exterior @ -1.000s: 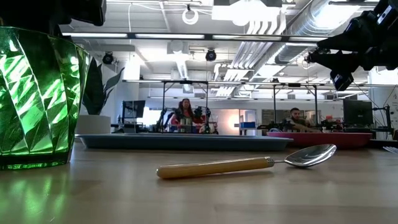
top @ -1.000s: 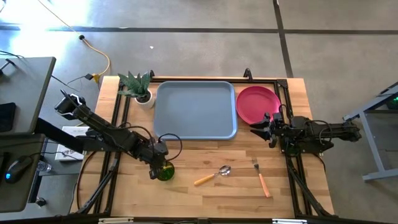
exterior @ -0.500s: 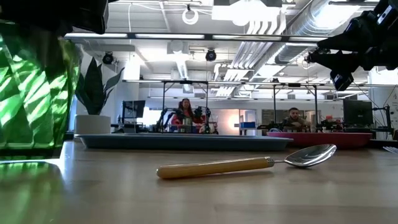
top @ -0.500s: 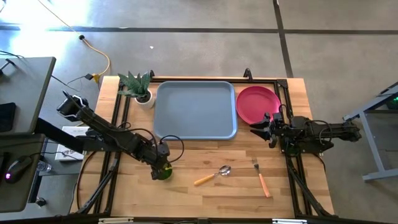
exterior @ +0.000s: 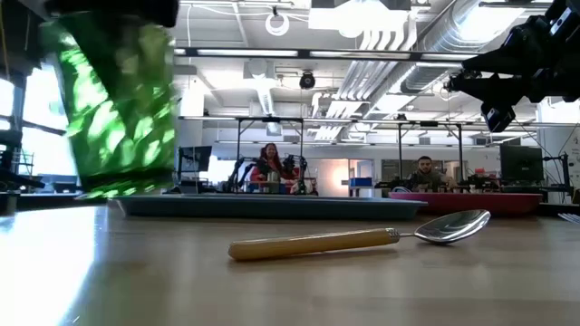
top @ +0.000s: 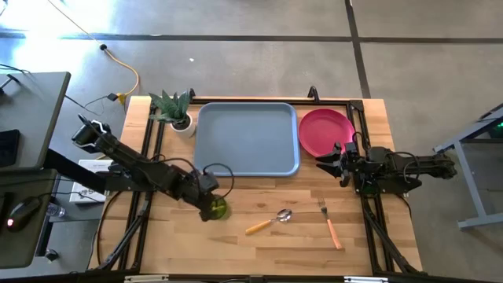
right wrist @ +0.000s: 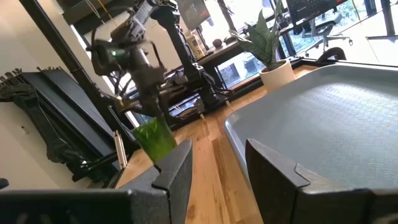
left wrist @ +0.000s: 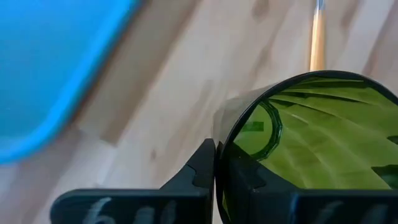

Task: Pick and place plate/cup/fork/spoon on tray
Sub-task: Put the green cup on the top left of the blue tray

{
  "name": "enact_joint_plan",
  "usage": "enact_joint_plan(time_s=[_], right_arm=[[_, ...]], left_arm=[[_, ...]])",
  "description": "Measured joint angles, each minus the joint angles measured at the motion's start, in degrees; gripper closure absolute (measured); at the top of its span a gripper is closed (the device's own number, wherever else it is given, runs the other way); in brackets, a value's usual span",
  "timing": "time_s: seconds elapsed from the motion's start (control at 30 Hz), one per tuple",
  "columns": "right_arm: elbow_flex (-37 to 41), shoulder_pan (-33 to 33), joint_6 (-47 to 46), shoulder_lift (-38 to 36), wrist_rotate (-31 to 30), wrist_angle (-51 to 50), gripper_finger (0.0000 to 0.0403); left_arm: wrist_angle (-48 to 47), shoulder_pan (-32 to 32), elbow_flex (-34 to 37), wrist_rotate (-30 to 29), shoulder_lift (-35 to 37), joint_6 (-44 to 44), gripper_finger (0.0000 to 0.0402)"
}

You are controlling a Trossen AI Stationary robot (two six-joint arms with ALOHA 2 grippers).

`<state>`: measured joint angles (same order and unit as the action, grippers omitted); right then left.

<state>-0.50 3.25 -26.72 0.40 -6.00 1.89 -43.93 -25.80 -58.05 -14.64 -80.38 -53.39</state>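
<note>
The dark green cup [exterior: 118, 109] hangs above the near left part of the wooden table, with my left gripper [top: 206, 206] shut on it. The blue-grey tray [top: 247, 139] lies at the far middle. Right of it lies the pink-red plate [top: 324, 131] on the table. The spoon [top: 269, 222] and the fork [top: 330, 222], both orange-handled, lie flat near the front edge. My right gripper [top: 330, 161] waits open just near of the plate, above the table. My left gripper holds the cup by its rim wall [left wrist: 227, 140], one finger inside [left wrist: 242, 177] and one outside [left wrist: 200, 171]. The fingers come down from above. The cup hangs below them, a little tilted, lifted clear of the table.
A leafy plant in a white pot [top: 177, 114] stands at the tray's far left corner. Bare wood lies between the cup and the tray's near rim. People sit in the room beyond the table.
My left gripper has shut on the cup's rim, lifted the cup off the table and carried it a little toward the right and far side, toward the tray. The cup now hangs slightly tilted.
</note>
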Motion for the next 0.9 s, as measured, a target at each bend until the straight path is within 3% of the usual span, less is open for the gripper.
enact_joint_plan(time_s=[0.23, 0.43, 0.9], right_arm=[[0.0, 0.0, -0.3, 0.0, 0.0, 0.0, 0.0263], [0.0, 0.0, -0.4, 0.0, 0.0, 0.0, 0.0263], [0.0, 0.0, -0.4, 0.0, -2.3, 0.3, 0.0263]], left_arm=[[-1.3, 7.6, -6.3, -5.7, 0.0, 4.9, 0.0396], [-5.3, 17.4, -12.2, -9.6, 0.0, 14.3, 0.0396], [-5.7, 46.8, -22.0, -8.2, 0.0, 33.3, 0.0396]])
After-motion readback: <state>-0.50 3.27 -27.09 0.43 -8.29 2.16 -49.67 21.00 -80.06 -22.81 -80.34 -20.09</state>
